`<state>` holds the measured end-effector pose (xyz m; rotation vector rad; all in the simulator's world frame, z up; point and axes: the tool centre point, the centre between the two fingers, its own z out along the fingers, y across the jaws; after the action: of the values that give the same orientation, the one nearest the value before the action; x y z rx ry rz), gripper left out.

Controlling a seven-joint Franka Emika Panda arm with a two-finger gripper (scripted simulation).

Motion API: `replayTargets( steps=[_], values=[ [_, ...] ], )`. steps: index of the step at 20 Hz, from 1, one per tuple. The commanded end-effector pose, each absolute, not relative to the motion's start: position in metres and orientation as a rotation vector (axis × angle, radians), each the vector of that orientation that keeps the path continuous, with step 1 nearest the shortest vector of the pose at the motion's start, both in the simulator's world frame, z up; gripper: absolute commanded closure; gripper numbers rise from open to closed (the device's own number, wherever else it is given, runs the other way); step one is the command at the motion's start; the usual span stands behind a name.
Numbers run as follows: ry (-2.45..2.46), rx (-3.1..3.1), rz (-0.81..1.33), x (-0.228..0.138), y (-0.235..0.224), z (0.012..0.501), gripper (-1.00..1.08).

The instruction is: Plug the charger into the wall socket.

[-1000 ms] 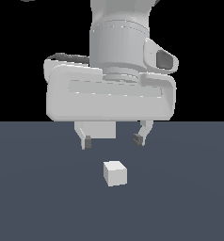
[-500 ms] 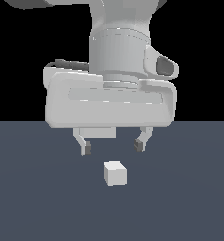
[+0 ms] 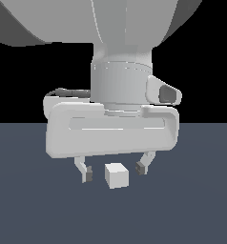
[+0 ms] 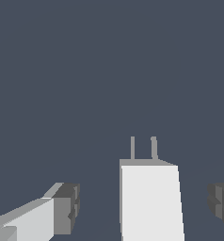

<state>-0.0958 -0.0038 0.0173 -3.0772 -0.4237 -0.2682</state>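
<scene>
The charger [image 3: 117, 175], a small white-grey cube, sat on the dark slate-blue bench [image 3: 196, 200], a little below the middle of the exterior view. In the wrist view the charger [image 4: 150, 200] appeared as a pale block with two thin grey prongs [image 4: 143, 148] standing out of its far face, side by side and parallel, pointing away across the bare surface.

The end effector [image 3: 114, 171] hung directly over the cube with its jaws spread wide and nothing gripped. One dark-padded fingertip [image 3: 87, 175] sat toward the exterior view's left of the charger and the other [image 3: 141, 167] toward that view's right, each with a clear gap to the cube's sides. The wrist view agreed: the end effector [image 4: 144, 207] straddled the block, one pale finger with a dark pad [image 4: 67, 208] on one side and the other dark pad [image 4: 220, 204] on the opposite side, neither touching it. Whether the fingertips reached down to the height of the cube or hovered just above it could not be judged.

Above the fingers, the wide pale hand body [image 3: 110, 133] and the thick wrist [image 3: 121, 81] of the arm filled the upper half of the exterior view against a black background.
</scene>
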Motion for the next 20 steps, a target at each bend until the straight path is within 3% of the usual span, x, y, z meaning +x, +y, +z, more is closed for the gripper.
replayTargets(
  steps=[1,3,4,20],
  values=[
    [-0.424,-3.077,-0.270,-0.0953,-0.0040,0.0126,-0.92],
    [-0.424,-3.077,-0.270,-0.0952,-0.0040,0.0116,-0.92],
    [-0.424,-3.077,-0.270,-0.0952,-0.0040,0.0116,1.08],
    [-0.392,-3.083,-0.272,-0.0923,0.0001,0.0178,1.08]
  ],
)
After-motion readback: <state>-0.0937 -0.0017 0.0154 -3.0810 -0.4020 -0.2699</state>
